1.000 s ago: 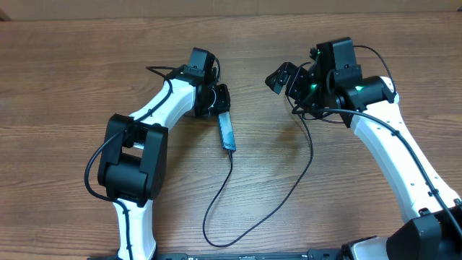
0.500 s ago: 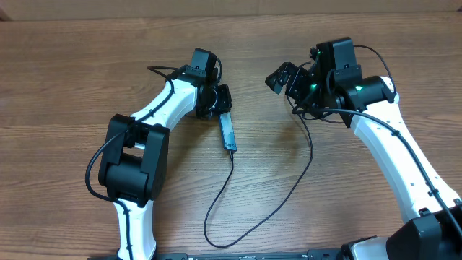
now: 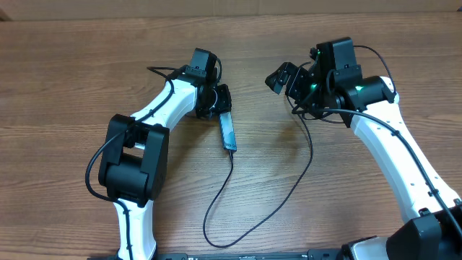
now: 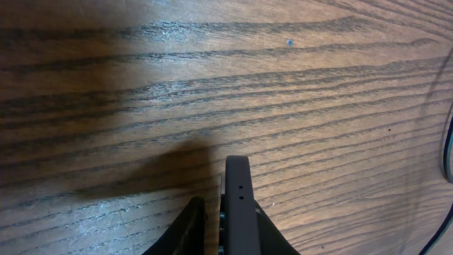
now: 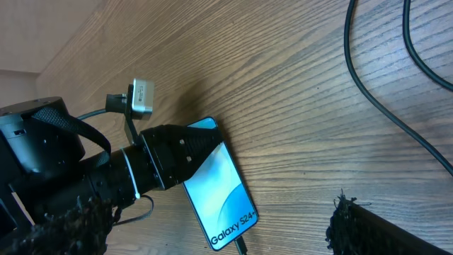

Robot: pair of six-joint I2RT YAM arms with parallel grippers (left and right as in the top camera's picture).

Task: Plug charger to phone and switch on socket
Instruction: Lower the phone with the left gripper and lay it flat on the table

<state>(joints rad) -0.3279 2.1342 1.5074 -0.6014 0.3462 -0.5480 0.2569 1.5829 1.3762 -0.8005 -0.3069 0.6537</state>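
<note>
Two grippers: right gripper (image 3: 284, 79) spread, empty; left gripper (image 3: 222, 107) on phone (image 3: 227, 132), grip indeterminate; release slowly, keeping charger (image 3: 232, 162) seated.

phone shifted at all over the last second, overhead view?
No. The phone sits at the same spot and angle against the table's wood grain, its upper end at the left gripper.
</note>
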